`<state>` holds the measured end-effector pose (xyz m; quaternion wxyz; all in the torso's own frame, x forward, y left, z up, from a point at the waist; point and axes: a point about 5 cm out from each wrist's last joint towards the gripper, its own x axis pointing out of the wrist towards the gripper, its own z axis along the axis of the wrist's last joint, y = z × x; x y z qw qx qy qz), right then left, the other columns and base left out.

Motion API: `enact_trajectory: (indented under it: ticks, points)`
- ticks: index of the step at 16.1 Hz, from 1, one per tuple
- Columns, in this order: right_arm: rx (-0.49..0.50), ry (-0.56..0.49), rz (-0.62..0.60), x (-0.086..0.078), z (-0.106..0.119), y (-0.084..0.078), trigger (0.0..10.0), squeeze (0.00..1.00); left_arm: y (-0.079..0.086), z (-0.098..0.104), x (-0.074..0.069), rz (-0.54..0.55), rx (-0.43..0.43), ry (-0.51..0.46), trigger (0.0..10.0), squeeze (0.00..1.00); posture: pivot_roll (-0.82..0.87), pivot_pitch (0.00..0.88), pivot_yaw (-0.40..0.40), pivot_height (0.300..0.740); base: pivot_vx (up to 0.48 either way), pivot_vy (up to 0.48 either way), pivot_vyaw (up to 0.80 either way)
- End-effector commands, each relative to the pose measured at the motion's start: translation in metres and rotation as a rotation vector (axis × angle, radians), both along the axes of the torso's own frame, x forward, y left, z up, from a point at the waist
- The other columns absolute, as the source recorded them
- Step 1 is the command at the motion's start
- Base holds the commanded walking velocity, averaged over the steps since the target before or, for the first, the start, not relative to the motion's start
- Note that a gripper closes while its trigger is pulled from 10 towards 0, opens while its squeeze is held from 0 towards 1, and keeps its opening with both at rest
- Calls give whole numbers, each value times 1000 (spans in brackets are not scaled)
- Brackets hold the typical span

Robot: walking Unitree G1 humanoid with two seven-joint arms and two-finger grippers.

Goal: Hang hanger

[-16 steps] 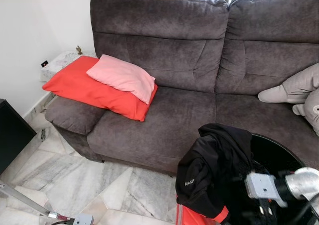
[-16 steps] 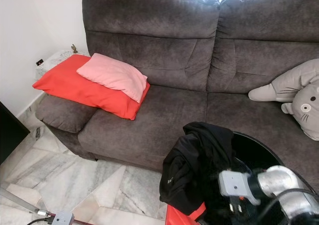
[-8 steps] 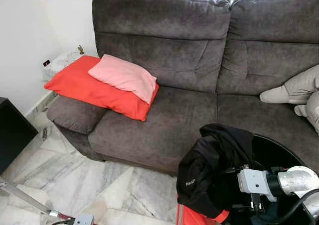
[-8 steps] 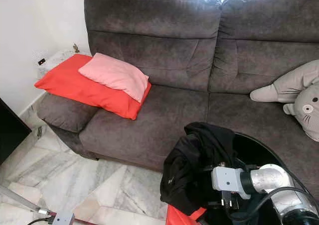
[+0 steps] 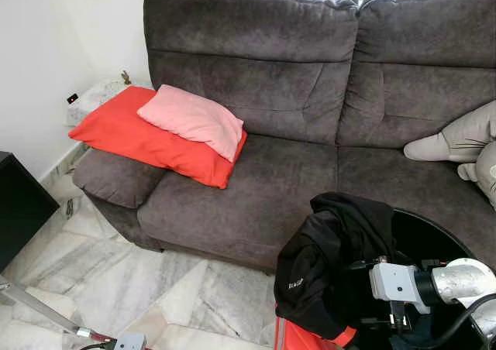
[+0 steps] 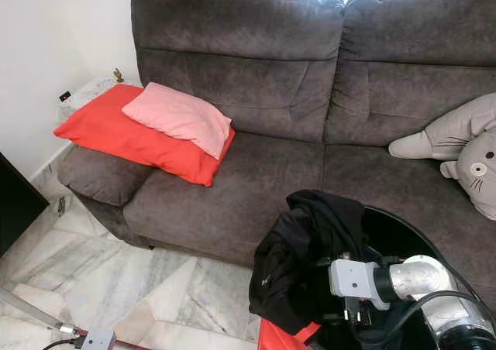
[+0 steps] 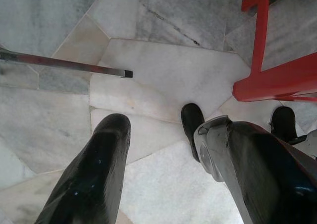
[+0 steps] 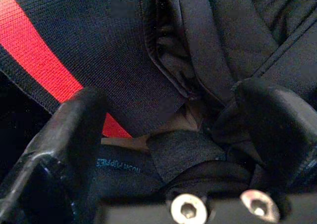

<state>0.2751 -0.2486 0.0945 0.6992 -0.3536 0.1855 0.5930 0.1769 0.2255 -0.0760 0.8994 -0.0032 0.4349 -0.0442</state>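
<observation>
A black jacket (image 5: pixel 337 265) with a red stripe hangs over the rim of the round black tub (image 5: pixel 434 238) at the lower right. My right gripper (image 5: pixel 359 292) reaches into the jacket from the right, and its fingertips show in front of the cloth. In the right wrist view the right gripper (image 8: pixel 171 120) is open, its two fingers on either side of bunched black fabric (image 8: pixel 198 45) and the red stripe (image 8: pixel 34 50). A tan sliver (image 8: pixel 184 119) shows between the folds; I cannot tell whether it is the hanger. My left gripper (image 7: pixel 163 130) hangs open above the marble floor.
A dark grey sofa (image 5: pixel 271 180) fills the back, with a red pillow (image 5: pixel 132 137) and a pink pillow (image 5: pixel 194 119) on its left end and a grey plush toy (image 5: pixel 465 137) on the right. A black cabinet (image 5: pixel 19 207) stands left. A red frame (image 7: pixel 270 78) and a metal bar (image 7: pixel 64 64) are on the floor.
Over the last second my right wrist moved left into the jacket and turned. In the last half second nothing has moved.
</observation>
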Motion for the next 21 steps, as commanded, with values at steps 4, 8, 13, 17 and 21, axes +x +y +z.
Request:
enact_trajectory:
  ticks: [4,8,13,17,21]
  points:
    - [-148,118,95,-18,-5,-14,10000,0,3,0,-2,10,4,-4,10000,0,-122,78,101,740,0,0,0]
    - [-234,157,121,-26,-5,-25,10000,0,2,1,0,-5,2,-12,10000,0,-124,78,102,740,0,0,0]
    - [-134,68,118,-20,-7,-3,10000,0,3,1,-1,-5,9,-5,10000,0,-122,77,103,740,0,0,0]
    - [-77,53,129,-20,-14,12,10000,0,5,0,-2,-1,18,7,10000,0,-119,75,104,740,0,0,0]
    - [-83,13,115,-16,-21,20,10000,0,4,-1,-4,-3,22,10,10000,0,-120,72,106,740,0,0,0]
